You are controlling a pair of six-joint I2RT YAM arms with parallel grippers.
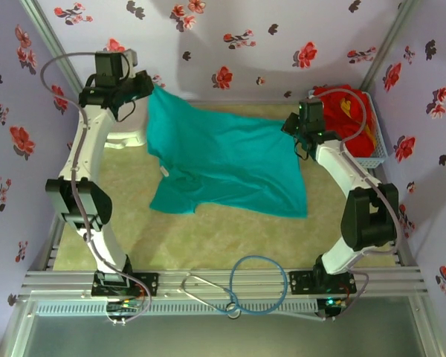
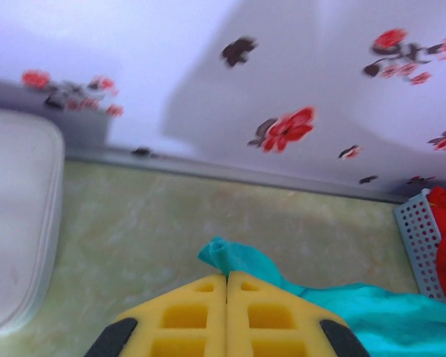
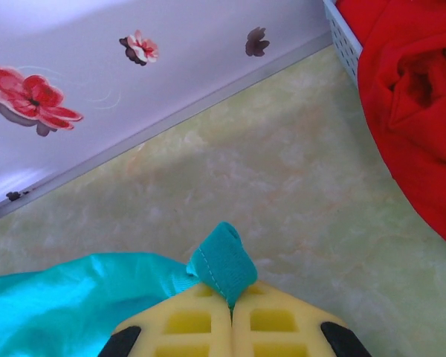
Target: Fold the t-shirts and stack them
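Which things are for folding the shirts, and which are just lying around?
For the job: teal t-shirt, held by left end effector and right end effector; red t-shirts.
Lying about: white box; basket; blue cable.

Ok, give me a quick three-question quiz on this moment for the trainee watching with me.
1. True or false: the left tool and the right tool are each shut on an edge of the teal t-shirt.
2. Where do the red t-shirts lie? A) in the mesh basket at the far right; B) folded by the arm bases; C) spread flat in the middle.
3. Fill in: the teal t-shirt's near part rests on the ____.
Key: 1 true; 2 A; 3 table.
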